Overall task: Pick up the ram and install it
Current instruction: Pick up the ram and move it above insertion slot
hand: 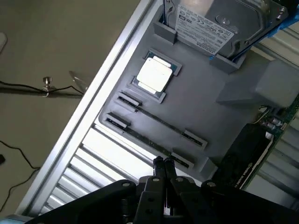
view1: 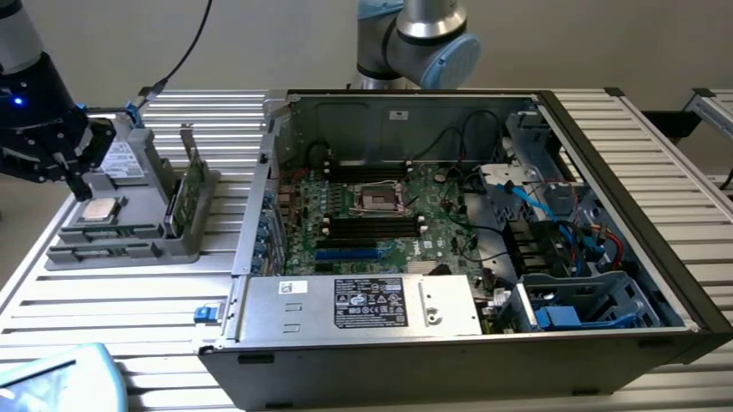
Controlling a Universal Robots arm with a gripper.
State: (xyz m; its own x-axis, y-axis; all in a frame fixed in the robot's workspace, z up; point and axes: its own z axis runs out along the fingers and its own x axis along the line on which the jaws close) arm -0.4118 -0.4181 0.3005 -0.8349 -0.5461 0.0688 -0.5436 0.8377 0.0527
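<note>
Two ram sticks stand on edge in the slots of a grey holder tray (view1: 172,251); one ram stick (view1: 112,232) (hand: 159,120) lies beside the other (view1: 96,252) (hand: 140,137). My black gripper (view1: 82,190) (hand: 163,163) hovers above the tray at the exterior view's left. Its fingers are shut together with nothing between them. In the wrist view the fingertips sit just over one end of the outer stick, apart from it. The open computer case (view1: 607,112) holds the motherboard (view1: 441,210) with its dark memory slots (view1: 366,227).
On the same tray lie a square silver processor chip (view1: 101,209) (hand: 154,74), a hard drive (view1: 120,159) (hand: 219,23) and an upright green card with a metal bracket (view1: 189,189) (hand: 280,130). The power supply (view1: 366,302) and cables (view1: 561,215) crowd the case.
</note>
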